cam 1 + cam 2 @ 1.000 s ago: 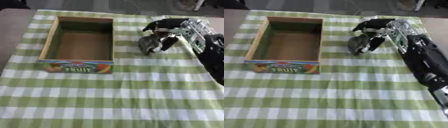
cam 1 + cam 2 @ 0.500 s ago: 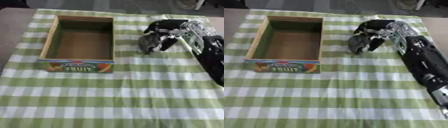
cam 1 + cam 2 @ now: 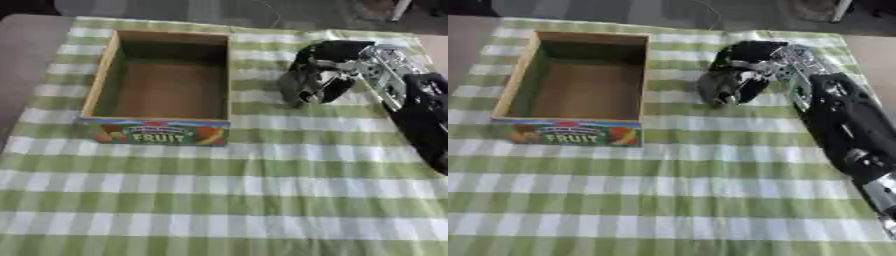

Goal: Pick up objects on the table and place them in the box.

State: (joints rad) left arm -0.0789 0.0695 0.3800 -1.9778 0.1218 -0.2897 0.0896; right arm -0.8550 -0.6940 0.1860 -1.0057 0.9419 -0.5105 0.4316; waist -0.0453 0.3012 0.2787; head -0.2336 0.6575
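Where the arm enters: right hand [image 3: 750, 67] reaches in from the right edge toward upper centre.
Fingers: curled round a dark grey object [image 3: 717, 89], its shape hard to make out.
Object: low against the green-checked cloth [image 3: 262, 200] on the tabletop, just right of the box.
Box [image 3: 96, 92]: open cardboard, "FRUIT" on front, upper left, empty.

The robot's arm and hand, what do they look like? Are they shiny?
Only the right arm shows. It is thick, rounded and mostly black, with a glossy shell and a silver joint near the bottom edge. The right hand is black too, with silver metal parts across its back and thin dark fingers.
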